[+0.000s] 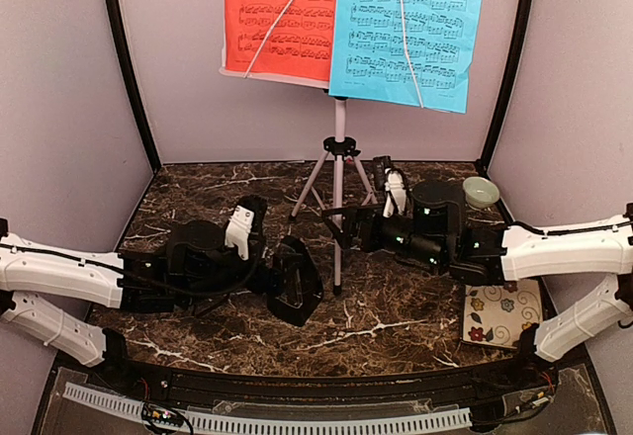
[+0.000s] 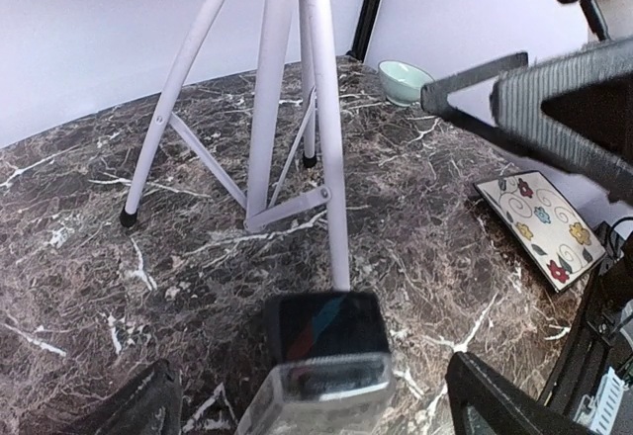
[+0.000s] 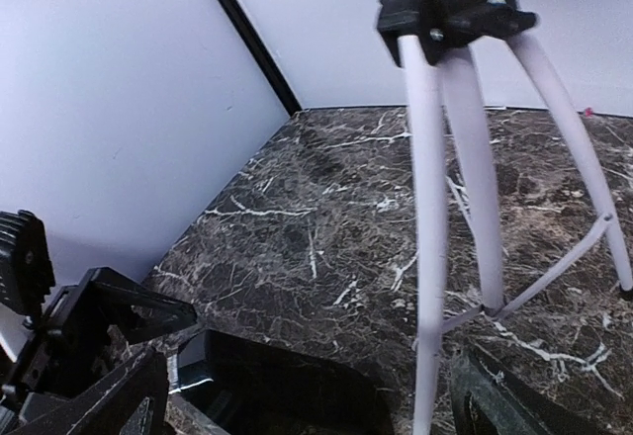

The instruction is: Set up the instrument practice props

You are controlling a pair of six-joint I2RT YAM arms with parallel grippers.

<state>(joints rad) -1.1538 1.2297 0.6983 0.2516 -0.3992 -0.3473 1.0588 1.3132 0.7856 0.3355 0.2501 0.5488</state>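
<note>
The white tripod music stand (image 1: pixel 339 173) stands mid-table with the red page (image 1: pixel 272 20) and the cyan-blue page (image 1: pixel 406 25) on its desk. Its legs show in the left wrist view (image 2: pixel 267 109) and the right wrist view (image 3: pixel 430 217). The black metronome with clear cover (image 1: pixel 302 292) sits on the table by the front leg. My left gripper (image 1: pixel 285 279) is open, its jaws wide on either side of the metronome (image 2: pixel 326 346) without touching it. My right gripper (image 1: pixel 346 229) is open with nothing between its jaws (image 3: pixel 307 395).
A small pale green bowl (image 1: pixel 481 192) sits at the back right and shows in the left wrist view (image 2: pixel 404 77). A floral square tile (image 1: pixel 502 311) lies at the front right, also in the left wrist view (image 2: pixel 542 222). Grey walls enclose the dark marble table (image 1: pixel 218 193).
</note>
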